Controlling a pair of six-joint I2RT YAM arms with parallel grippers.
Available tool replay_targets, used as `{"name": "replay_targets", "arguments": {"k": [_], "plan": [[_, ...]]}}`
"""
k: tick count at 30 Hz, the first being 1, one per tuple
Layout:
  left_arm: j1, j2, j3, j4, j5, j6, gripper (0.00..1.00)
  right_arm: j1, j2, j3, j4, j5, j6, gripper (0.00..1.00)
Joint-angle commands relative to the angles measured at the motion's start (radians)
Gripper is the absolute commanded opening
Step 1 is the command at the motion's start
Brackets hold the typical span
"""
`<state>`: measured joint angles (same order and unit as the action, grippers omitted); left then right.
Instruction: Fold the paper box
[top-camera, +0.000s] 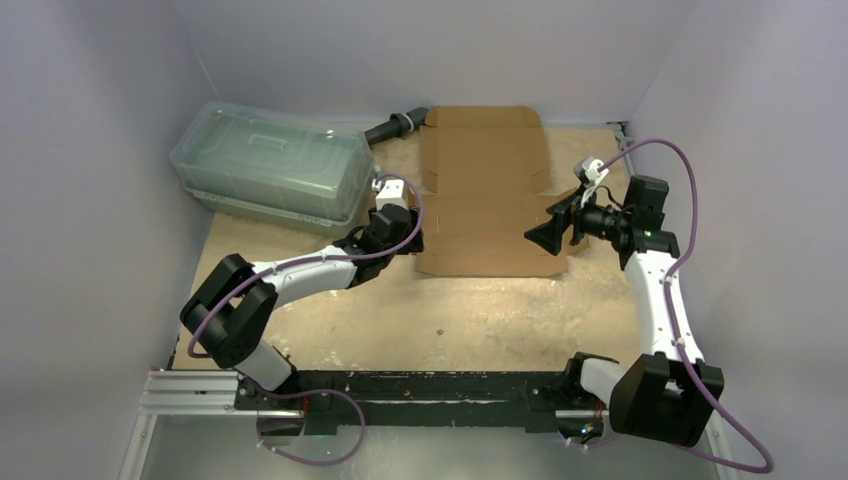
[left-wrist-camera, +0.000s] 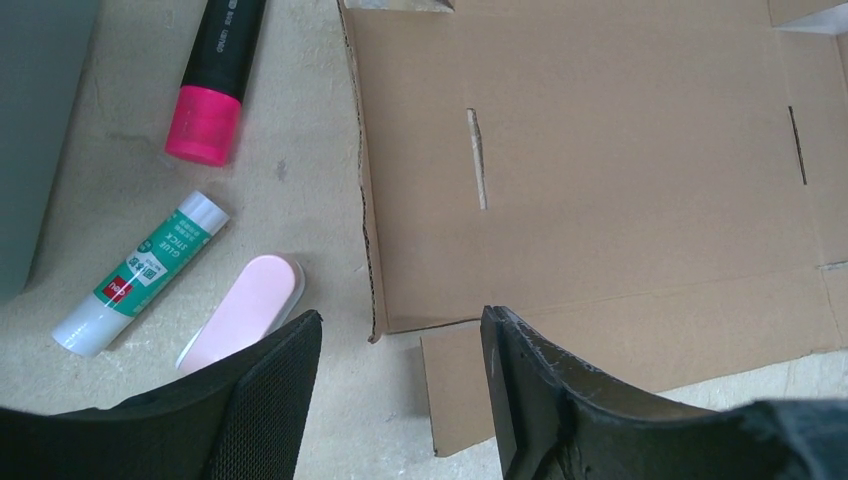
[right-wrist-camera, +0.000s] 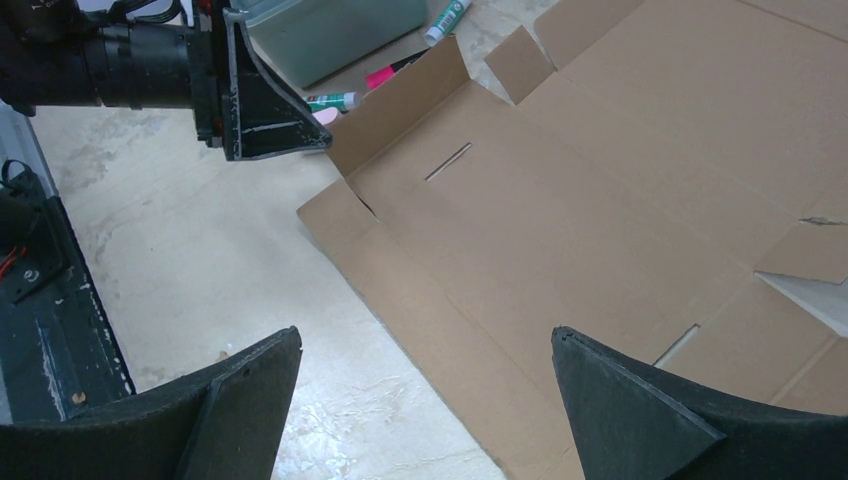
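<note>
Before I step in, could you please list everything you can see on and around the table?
Paper box: one, brown, unfolded, middle-back of table.
Plastic container: one, clear greenish, lidded, back left.
Highlighter: one, black with pink cap, left of box.
Glue stick: one, white and green, left of box.
Pink oblong item: one, beside glue stick.
Marker: one, white and green, near container.
Table: one, worn beige.
Left arm: one, white and black, jaws open at box's left edge.
Right arm: one, same colours, jaws open at box's right edge.
</note>
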<state>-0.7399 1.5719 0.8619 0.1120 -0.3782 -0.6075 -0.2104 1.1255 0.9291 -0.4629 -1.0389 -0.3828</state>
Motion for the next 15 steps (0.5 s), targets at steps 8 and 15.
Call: {"name": "replay_targets", "arguments": {"k": [8,15], "plan": [[0.003,-0.014,0.037,0.041,-0.033,0.032,0.59,-0.003,-0.003,0.004,0.006,-0.035,0.001,0.99],[0.004,-0.004,0.069,0.036,-0.046,0.046,0.59,-0.003,-0.006,0.005,0.004,-0.038,0.0,0.99]]}}
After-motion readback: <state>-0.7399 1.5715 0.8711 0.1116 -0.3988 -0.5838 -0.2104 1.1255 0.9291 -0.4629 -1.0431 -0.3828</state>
